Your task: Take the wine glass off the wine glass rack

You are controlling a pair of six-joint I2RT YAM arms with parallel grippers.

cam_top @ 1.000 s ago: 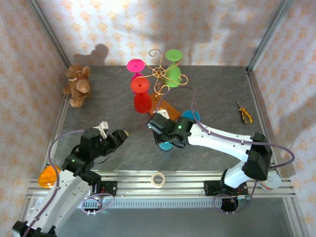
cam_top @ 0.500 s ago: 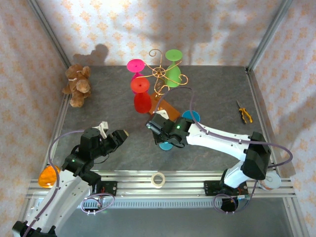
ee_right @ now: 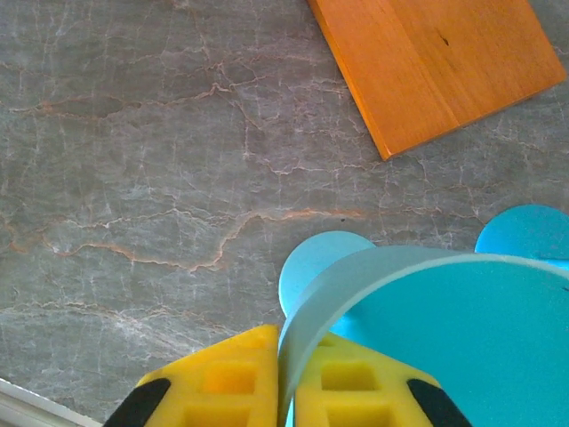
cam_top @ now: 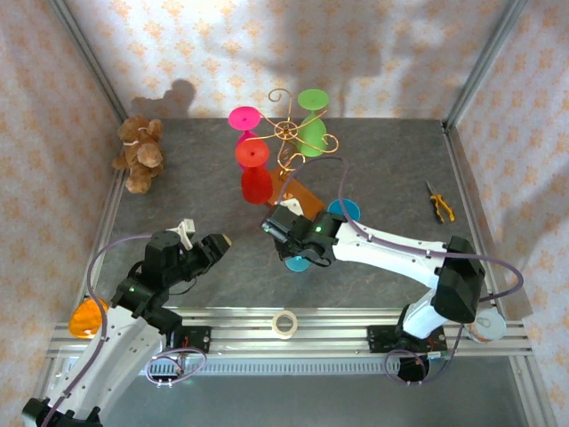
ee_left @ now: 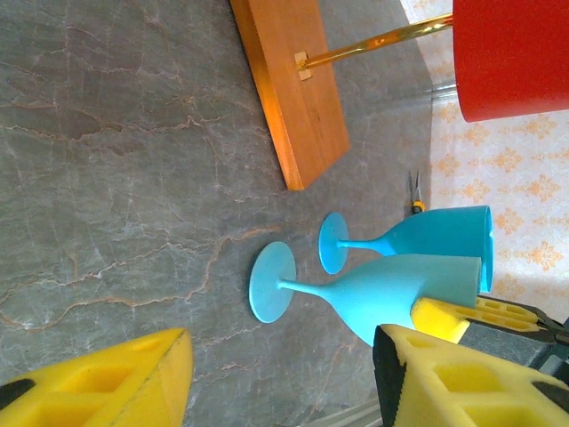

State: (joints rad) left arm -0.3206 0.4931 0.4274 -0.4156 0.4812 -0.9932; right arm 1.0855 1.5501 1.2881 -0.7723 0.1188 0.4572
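The wine glass rack [cam_top: 285, 140] stands at the back on its wooden base [cam_top: 299, 195] [ee_left: 294, 89] [ee_right: 437, 62]. Pink [cam_top: 244, 118], red [cam_top: 253, 157] and green [cam_top: 312, 100] glasses hang on it. A light blue wine glass [cam_top: 299, 262] [ee_left: 391, 289] stands on the table in front of the base. My right gripper [cam_top: 300, 237] [ee_right: 284, 378] is shut on its rim [ee_right: 373, 271]. Behind it stands a second blue glass [cam_top: 344, 210] [ee_left: 427, 236]. My left gripper [cam_top: 217, 243] [ee_left: 280, 378] hovers open to the left, nothing between its fingers.
A teddy bear [cam_top: 140, 153] lies at the back left and yellow pliers [cam_top: 439, 203] at the right. A tape roll [cam_top: 284, 324] sits on the front rail, and an orange object [cam_top: 86, 318] beside the left arm. Bare grey table lies between the two arms.
The right arm has barely moved with the blue glass in its grip. The left arm has not moved.
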